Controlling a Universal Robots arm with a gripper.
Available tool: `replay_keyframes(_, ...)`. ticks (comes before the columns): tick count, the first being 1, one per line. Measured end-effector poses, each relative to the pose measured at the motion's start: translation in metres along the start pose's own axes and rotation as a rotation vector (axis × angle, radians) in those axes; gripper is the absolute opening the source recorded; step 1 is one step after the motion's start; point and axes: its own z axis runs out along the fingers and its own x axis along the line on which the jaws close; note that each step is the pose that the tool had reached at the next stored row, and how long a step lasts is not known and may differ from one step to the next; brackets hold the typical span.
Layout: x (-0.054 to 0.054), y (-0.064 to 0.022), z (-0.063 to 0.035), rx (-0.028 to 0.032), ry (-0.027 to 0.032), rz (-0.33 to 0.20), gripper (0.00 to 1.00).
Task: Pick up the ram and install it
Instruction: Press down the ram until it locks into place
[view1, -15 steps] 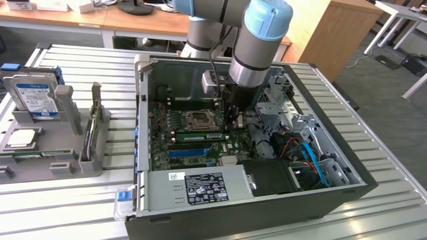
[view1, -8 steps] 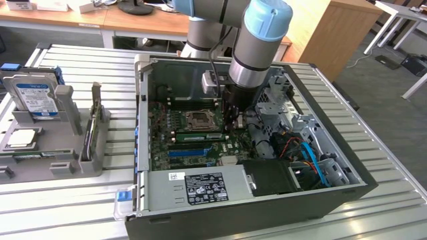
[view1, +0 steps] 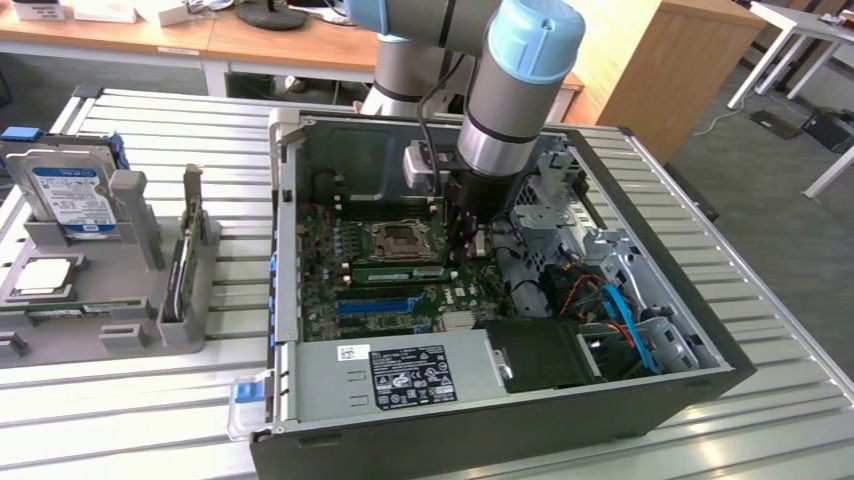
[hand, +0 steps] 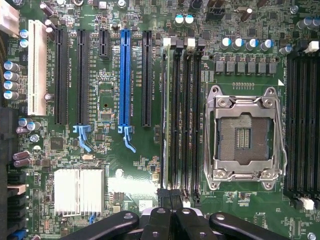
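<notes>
The arm (view1: 514, 90) reaches down into the open computer case (view1: 441, 440), which lies on its side on the slatted metal tabletop (view1: 134, 420). In the wrist view the gripper (hand: 172, 220) hangs over the motherboard (hand: 107, 150) with its dark fingers (hand: 159, 222) drawn together, right above the near end of the bank of memory slots (hand: 182, 115). Nothing can be made out between the fingers, and whether they touch the board below cannot be told.

The ram (view1: 394, 270) is inside the case: in the exterior view it shows as a slim green strip with a pale label, standing on edge in the slot bank just beside the empty processor socket (hand: 245, 132). From the wrist it is seen edge-on as a thin pale line in the outermost slot of that bank, on the side away from the socket. Whether it is pressed fully home cannot be told.

On the far side of the slot bank from the socket sit a blue expansion slot (hand: 124, 75), several black ones, a white slot (hand: 36, 65) and a pale finned heatsink (hand: 79, 191). A second bank of black memory slots (hand: 302, 120) lies on the socket's other side.

Towards the exterior view's left, well apart from the case, a grey holder (view1: 107, 320) on the tabletop carries a silver hard drive (view1: 70, 195) with a blue label, standing upright
</notes>
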Motion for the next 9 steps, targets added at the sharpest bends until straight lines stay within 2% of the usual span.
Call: replay_keyframes(9, 0.0000, 0.0000, 0.0009, 0.0000, -0.0001, 0.000, 0.10)
